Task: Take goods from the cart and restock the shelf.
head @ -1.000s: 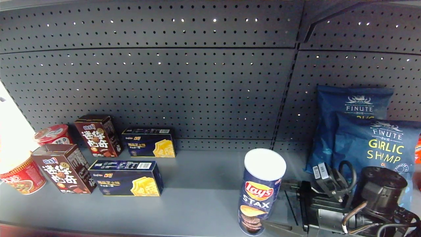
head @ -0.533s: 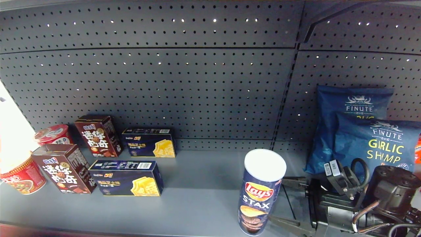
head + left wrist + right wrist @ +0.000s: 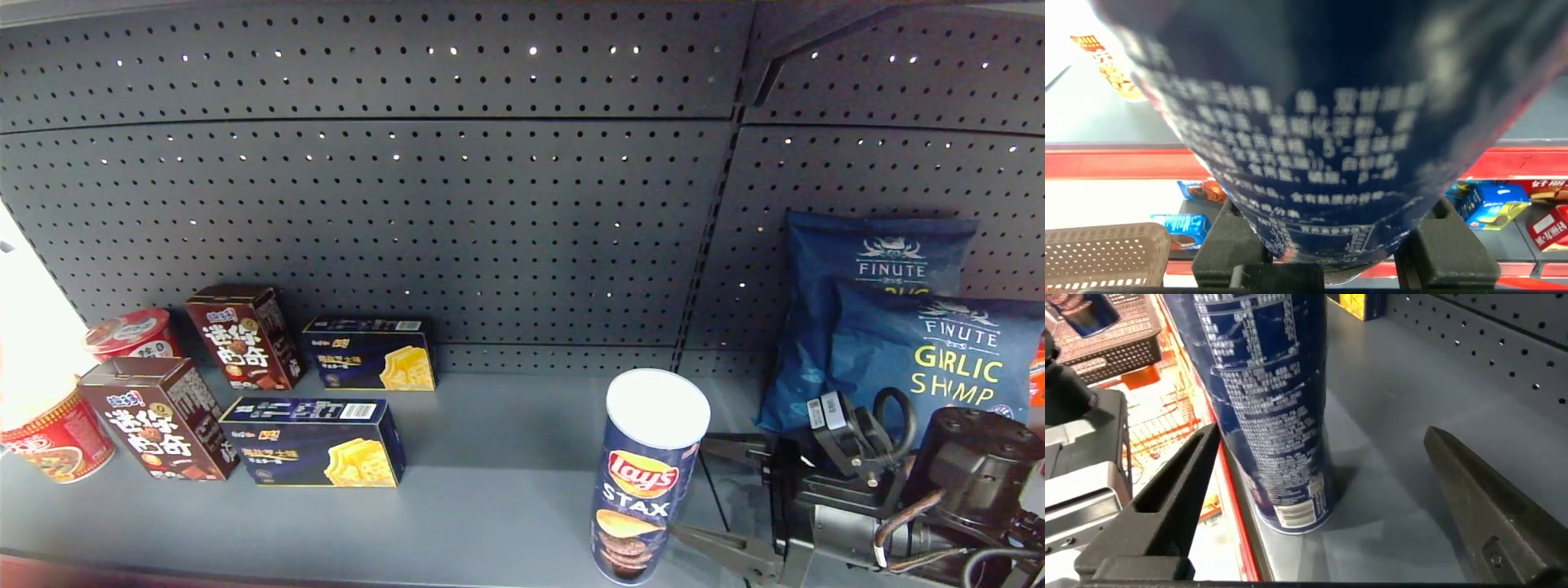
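Head view: can (image 3: 649, 474) upright near the shelf (image 3: 490, 506) front edge, lower right of frame; right gripper (image 3: 698, 490) has backed off rightward over the last second, jaws spread wide and clear of it. Right wrist view: can stands free between the parted fingers, so you may count it stocked. Left wrist view: left gripper (image 3: 1343, 249) pinches a second can (image 3: 1315, 122), likely your next placement.

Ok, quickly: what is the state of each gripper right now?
Left gripper: shut on a dark blue can.
Right gripper: open, holding nothing, next to the chip can standing on the shelf.
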Controlling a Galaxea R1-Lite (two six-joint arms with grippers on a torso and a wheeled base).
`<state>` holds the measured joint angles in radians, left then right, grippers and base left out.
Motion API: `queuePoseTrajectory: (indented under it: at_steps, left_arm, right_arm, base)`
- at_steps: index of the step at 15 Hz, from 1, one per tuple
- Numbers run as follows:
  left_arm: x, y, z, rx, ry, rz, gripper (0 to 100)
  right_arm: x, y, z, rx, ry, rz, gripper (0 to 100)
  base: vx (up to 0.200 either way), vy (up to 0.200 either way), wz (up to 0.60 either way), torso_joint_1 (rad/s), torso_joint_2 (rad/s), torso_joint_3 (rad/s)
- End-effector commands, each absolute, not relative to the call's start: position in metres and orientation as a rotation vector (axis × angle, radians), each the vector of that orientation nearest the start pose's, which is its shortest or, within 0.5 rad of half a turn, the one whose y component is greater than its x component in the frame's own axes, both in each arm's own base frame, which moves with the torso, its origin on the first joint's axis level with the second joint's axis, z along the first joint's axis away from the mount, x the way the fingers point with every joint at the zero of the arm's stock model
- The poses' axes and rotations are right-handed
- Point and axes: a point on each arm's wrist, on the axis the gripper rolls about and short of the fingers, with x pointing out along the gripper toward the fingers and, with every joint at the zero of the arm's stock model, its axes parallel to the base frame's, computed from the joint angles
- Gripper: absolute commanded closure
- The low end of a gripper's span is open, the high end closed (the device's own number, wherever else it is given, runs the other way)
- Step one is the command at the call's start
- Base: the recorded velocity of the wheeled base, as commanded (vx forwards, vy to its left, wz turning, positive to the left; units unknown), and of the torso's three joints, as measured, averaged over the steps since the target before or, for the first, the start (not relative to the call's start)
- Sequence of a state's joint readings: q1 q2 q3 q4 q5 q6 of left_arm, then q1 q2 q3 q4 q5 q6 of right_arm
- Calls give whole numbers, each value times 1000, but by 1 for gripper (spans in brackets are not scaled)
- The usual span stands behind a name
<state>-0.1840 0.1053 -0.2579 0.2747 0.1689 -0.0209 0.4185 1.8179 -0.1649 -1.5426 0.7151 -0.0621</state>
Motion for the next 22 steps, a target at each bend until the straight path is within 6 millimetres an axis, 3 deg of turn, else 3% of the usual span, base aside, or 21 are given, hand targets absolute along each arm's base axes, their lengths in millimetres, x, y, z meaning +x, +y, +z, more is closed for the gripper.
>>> queuePoseTrajectory:
  at_steps: [1, 5, 11, 14, 20, 22]
  left_arm:
    - [-34, 10, 120, 0, 121, -14, 100]
    - [-35, 10, 121, -1, 116, -14, 100]
    - [-34, 10, 120, 0, 121, -14, 100]
    - [-34, 10, 120, 0, 119, -14, 100]
    - [-34, 10, 121, 4, 118, -14, 100]
    - [-34, 10, 121, 39, 118, -27, 100]
  right_arm:
    - [207, 108, 97, -39, 93, 1113, 0]
    - [208, 109, 96, -43, 90, 1091, 0]
    - [171, 106, 111, -48, 51, 1155, 0]
    - [167, 104, 114, -49, 35, 1155, 0]
    - [139, 80, 155, -70, -158, 1062, 0]
    - [101, 53, 183, -73, -156, 978, 0]
  base:
    - [0, 0, 0, 0, 0, 0]
    - [0, 0, 0, 0, 0, 0]
    - [0, 0, 0, 0, 0, 0]
    - [0, 0, 0, 0, 0, 0]
    - [0, 0, 0, 0, 0, 0]
    - [0, 0, 0, 0, 0, 0]
